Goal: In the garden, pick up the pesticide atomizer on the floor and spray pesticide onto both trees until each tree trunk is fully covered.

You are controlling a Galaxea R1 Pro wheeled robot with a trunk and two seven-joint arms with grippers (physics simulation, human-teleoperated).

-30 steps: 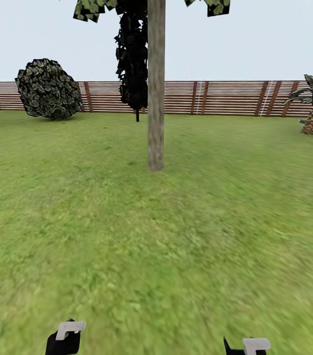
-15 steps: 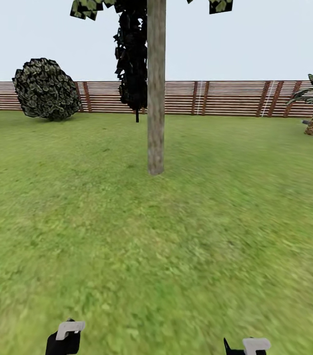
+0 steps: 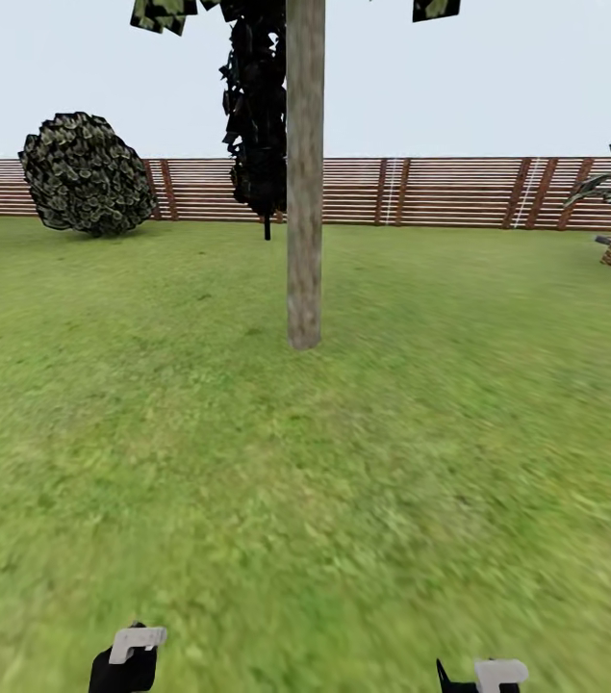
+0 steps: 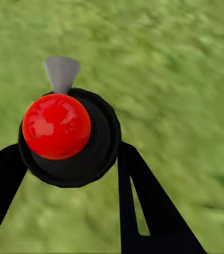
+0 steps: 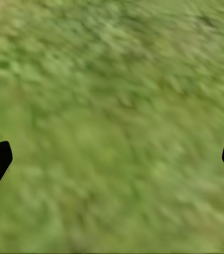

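The left pincer (image 4: pixel 70 159) is clenched on the pesticide atomizer (image 4: pixel 64 132), low at left. Ahead, the tree trunk (image 3: pixel 304 173) has drawn nearer on the lawn (image 3: pixel 343 462) as the view advanced. The right pincer (image 5: pixel 112 159) stays spread, holding nothing.

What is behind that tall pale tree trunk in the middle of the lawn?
Behind the straight beige-grey tree trunk stands a narrow near-black conifer, partly covered by it. Farther back runs the brown slatted wooden fence. The stretch of fence directly behind the trunk is hidden.
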